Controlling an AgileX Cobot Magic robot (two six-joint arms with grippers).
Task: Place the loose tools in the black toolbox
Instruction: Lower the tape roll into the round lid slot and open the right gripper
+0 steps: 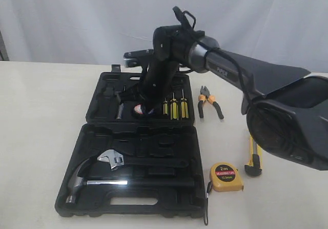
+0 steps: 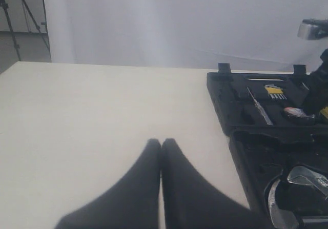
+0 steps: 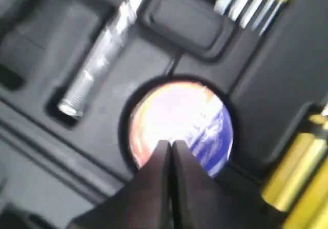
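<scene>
The black toolbox (image 1: 77, 152) lies open on the table, both halves flat. A tape roll (image 3: 179, 116) with a white, red and blue label sits in a round recess of the far half, also seen in the exterior view (image 1: 138, 109). My right gripper (image 3: 170, 144) is shut, tips just over the roll's label, nothing between them. Outside the case lie orange-and-black pliers (image 1: 209, 102), a yellow tape measure (image 1: 226, 177) and a yellow-and-black utility knife (image 1: 253, 160). My left gripper (image 2: 161, 143) is shut and empty over bare table beside the toolbox (image 2: 225, 111).
Three yellow-and-black screwdrivers (image 1: 174, 107) stand in the far half next to the roll. A steel hammer (image 1: 84, 180) and a silver wrench (image 1: 115, 160) lie in the near half. My right arm (image 1: 241, 70) reaches across above the pliers.
</scene>
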